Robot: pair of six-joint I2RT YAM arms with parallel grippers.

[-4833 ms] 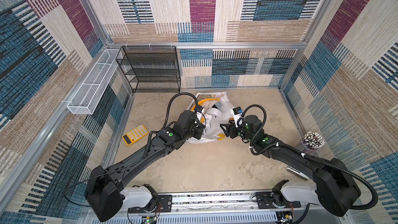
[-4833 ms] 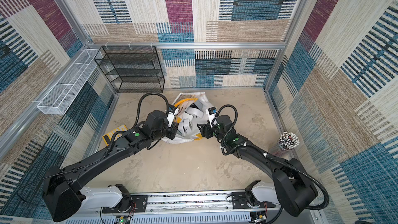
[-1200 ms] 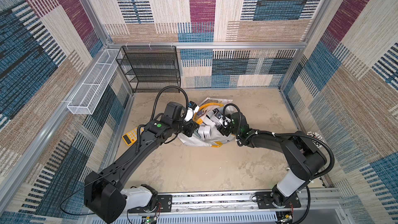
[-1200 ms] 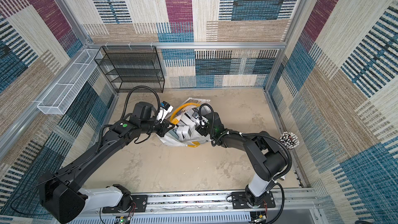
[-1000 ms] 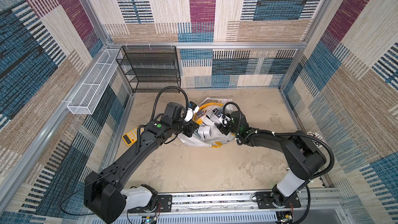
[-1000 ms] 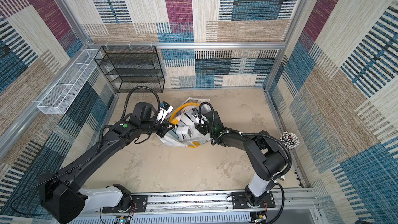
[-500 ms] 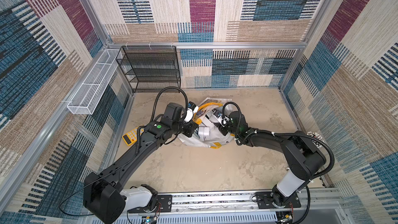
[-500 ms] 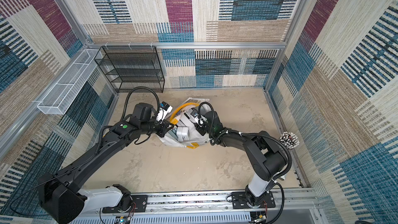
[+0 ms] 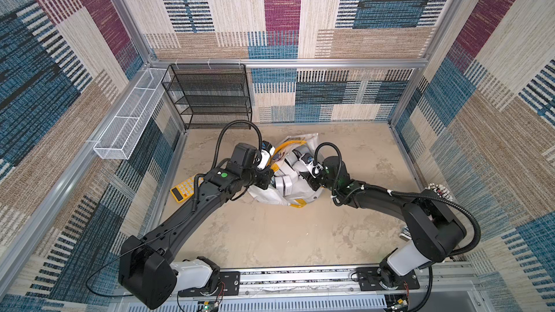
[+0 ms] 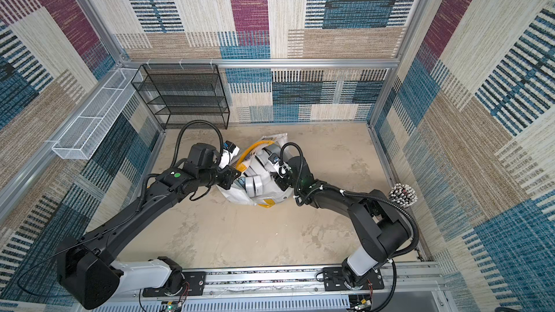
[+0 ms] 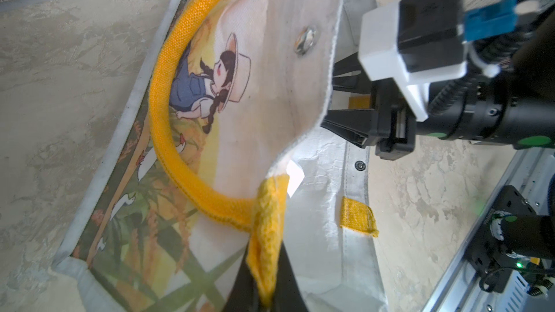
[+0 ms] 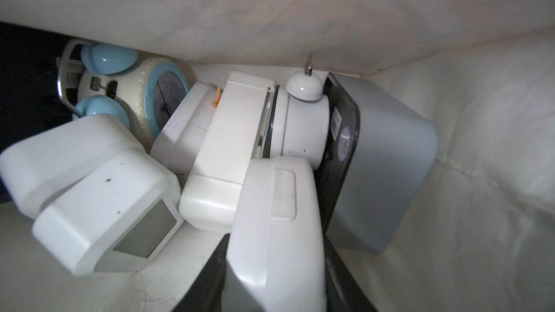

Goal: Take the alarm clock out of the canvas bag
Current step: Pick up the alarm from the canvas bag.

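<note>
- Beige mottled floor (image 9: 270,235), patchwork woven walls (image 9: 282,10).
- Mid-floor lies bag (image 9: 300,195); left claw (image 11: 265,265) pinches its yellow strap (image 11: 163,70).
- Inside bag, right claw (image 12: 274,253) grips white clock (image 12: 274,205) among other clocks (image 12: 162,94); its fingertips are hidden.

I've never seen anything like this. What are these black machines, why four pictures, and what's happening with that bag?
Those are two robot arms. Both top views look down on the whole scene; the other two pictures come from a camera on each wrist. On the table lie a canvas bag and a yellow calculator; a black mesh shelf stands behind. The left hand pinches the bag's yellow strap handle, lifting its mouth open. The right hand is inside, where several clocks lie piled, and seems closed on a white clock; a blue twin-bell alarm clock lies beyond.
</note>
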